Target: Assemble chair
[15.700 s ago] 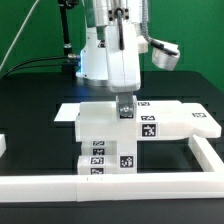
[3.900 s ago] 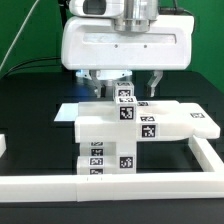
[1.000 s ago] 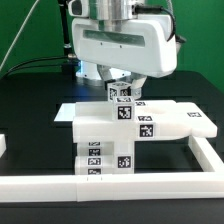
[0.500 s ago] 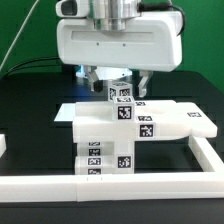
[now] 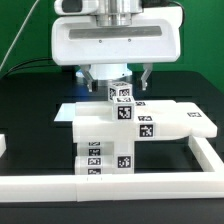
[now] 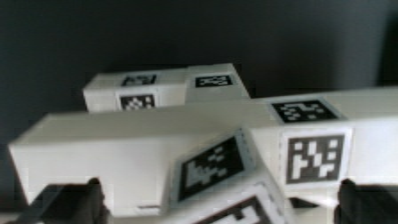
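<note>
Exterior view shows the fingers [image 5: 118, 84] spread apart above the chair [image 5: 125, 125], clear black table [image 5: 30, 110] beside it.

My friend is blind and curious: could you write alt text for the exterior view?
A big white robot gripper hangs over a small tagged white block on top of a partly built blocky white chair, standing on a black table inside white border rails.

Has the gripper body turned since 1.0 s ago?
Yes. The gripper body, turned at an angle before, now sits square and level, reaching further toward the exterior view's left, judged against the chair stack, which stayed put. Jaws open around the small tagged block.
</note>
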`<move>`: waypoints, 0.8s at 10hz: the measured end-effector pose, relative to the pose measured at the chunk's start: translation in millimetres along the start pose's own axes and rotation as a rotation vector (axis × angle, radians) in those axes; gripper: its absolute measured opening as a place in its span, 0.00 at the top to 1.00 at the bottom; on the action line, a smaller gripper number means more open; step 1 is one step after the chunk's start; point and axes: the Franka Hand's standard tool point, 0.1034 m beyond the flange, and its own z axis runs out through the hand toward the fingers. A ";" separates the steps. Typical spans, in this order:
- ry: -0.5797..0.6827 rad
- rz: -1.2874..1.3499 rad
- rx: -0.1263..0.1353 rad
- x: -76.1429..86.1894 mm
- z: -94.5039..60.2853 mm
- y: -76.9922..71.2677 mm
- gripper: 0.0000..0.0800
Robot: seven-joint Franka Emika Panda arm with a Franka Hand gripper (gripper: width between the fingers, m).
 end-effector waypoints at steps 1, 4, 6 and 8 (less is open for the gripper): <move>0.028 -0.111 -0.010 4.1 -0.9 -4.7 0.19; 0.031 -0.117 -0.014 5.7 -0.9 -1.8 0.34; 0.032 -0.023 -0.012 5.8 -0.9 -1.9 0.51; 0.032 0.080 -0.010 5.7 -0.9 -1.9 0.65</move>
